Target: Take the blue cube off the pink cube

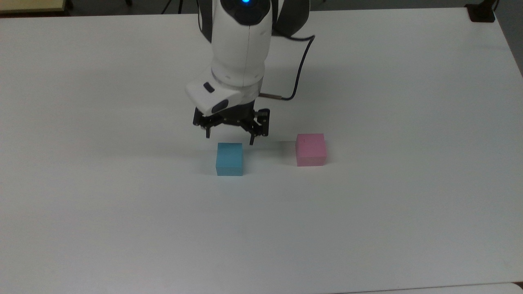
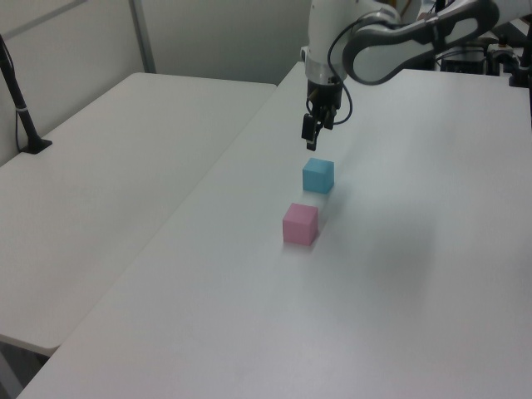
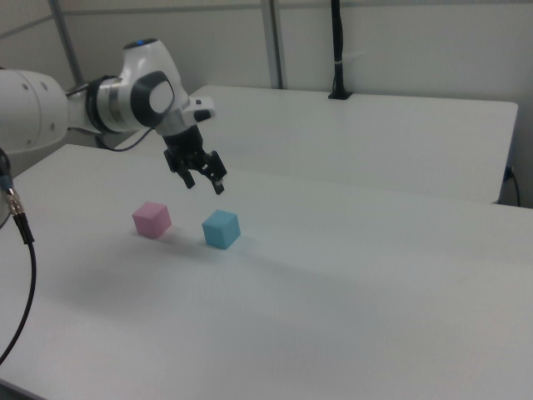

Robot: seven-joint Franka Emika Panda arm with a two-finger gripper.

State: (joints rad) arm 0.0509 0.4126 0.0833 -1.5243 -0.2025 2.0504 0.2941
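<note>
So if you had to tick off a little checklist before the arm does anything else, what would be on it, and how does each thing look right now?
1. Blue cube off the pink cube: ok, each sits on the table by itself.
2. Gap between the cubes: ok, they are apart, not touching.
3. Gripper let go: ok, its fingers are open and hold nothing.
4. Gripper clear of the blue cube: ok, the left view shows it hanging above the cube.
5. Blue cube resting flat: ok, it looks level in the right view.
6. Cable away from the cubes: ok.
</note>
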